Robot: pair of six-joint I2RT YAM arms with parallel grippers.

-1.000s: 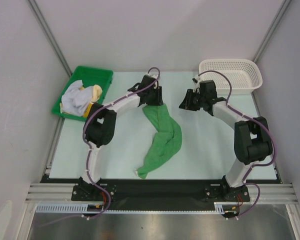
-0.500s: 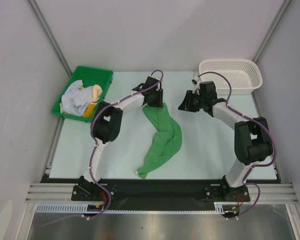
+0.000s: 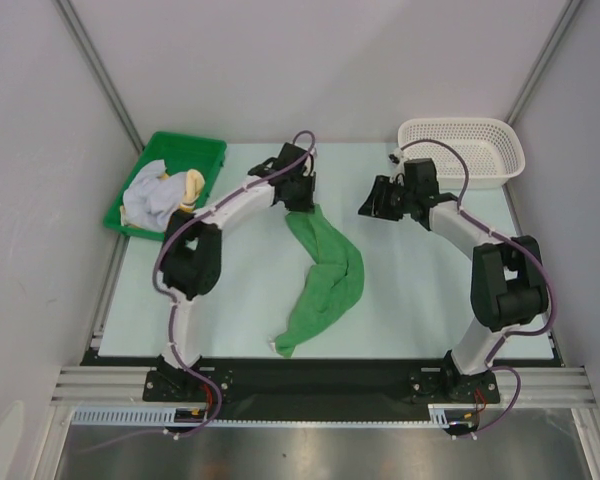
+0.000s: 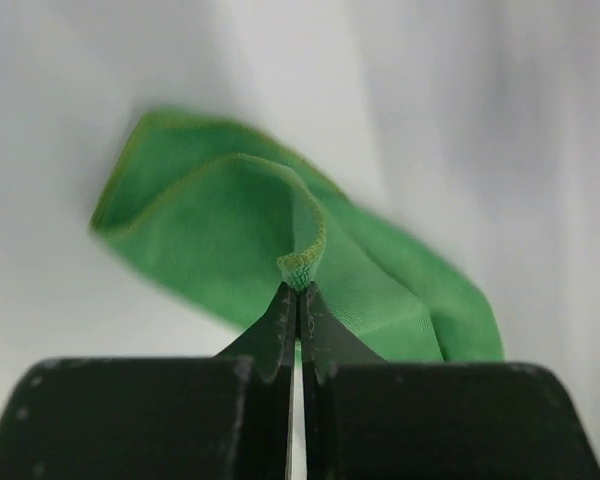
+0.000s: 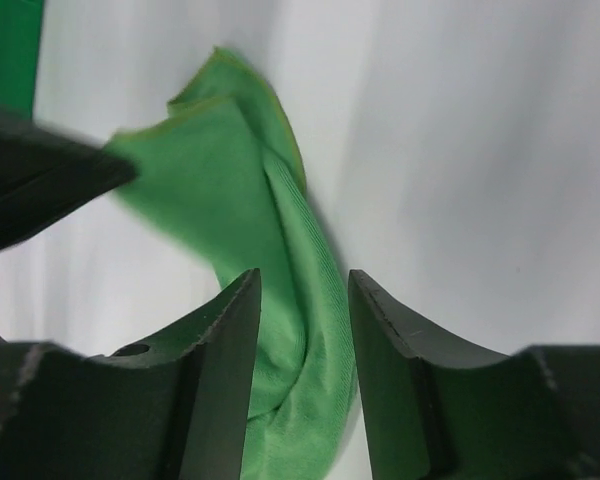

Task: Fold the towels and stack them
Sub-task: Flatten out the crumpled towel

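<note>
A crumpled green towel point(image 3: 327, 268) lies stretched from the table's middle toward the near edge. My left gripper point(image 3: 299, 202) sits at its far end. In the left wrist view this gripper point(image 4: 298, 291) is shut on a raised hem of the green towel point(image 4: 220, 235), pinching a small fold. My right gripper point(image 3: 372, 206) hovers to the right of that far end, apart from the cloth. Its fingers point(image 5: 232, 330) stand open above the green towel point(image 5: 242, 190), with nothing between them. More towels, white point(image 3: 148, 200) and yellow point(image 3: 190, 186), lie bunched in the green tray point(image 3: 206, 150).
A white lattice basket point(image 3: 461, 150) stands at the back right corner. The green tray is at the back left. The left arm's dark gripper point(image 5: 40, 180) shows at the left of the right wrist view. Grey walls enclose the table.
My left gripper has gone from open to shut on the towel's far hem and shifted slightly left. My right gripper's fingers have spread wider.
</note>
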